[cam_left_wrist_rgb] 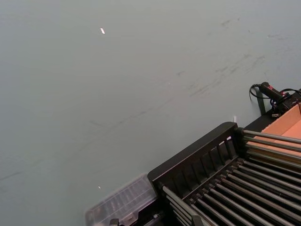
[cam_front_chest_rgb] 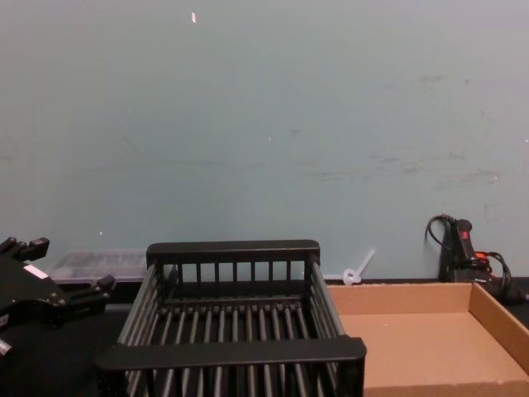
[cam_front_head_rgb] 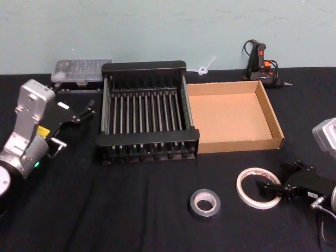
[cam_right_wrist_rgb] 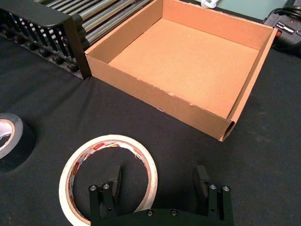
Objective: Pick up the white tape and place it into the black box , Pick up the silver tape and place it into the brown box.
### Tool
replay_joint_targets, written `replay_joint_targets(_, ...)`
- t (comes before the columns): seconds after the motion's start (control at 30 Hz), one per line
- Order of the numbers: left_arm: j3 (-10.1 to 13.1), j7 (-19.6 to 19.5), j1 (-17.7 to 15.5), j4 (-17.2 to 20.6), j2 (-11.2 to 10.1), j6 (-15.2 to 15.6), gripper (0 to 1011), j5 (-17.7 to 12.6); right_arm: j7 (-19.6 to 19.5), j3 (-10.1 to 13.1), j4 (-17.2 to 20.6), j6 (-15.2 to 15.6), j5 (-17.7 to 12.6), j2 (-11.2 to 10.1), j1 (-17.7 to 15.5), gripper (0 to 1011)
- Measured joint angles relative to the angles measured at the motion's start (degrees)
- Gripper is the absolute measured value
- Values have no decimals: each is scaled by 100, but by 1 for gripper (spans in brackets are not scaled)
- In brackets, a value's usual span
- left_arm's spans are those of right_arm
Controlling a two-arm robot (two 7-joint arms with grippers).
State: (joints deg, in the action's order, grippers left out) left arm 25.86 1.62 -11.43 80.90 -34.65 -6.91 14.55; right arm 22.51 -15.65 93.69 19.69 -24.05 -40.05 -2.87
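White tape [cam_right_wrist_rgb: 108,176] edge under right tool [cam_right_wrist_rgb: 157,181], roll partly hidden, fingers spread

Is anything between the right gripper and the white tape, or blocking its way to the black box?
Nothing visible does. The right gripper is open at the white tape, one finger inside the ring. The silver tape lies near the path to the black box, avoidable by lifting.

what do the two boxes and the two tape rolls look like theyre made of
Black box: likely hard plastic, slight sheen, moulded bars. Brown box: matte cardboard, raw folded edges. White tape: thin, paper-like, matte, printed reddish core. Silver tape: dark grey, faintly glossy, duct-style, pale core.
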Motion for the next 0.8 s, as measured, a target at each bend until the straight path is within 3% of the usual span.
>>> replay_joint_targets(0.8, 0, 0, 0, 0, 0, 0, 1001, 0, 12, -9, -4, 40, 54, 11, 11, 1002)
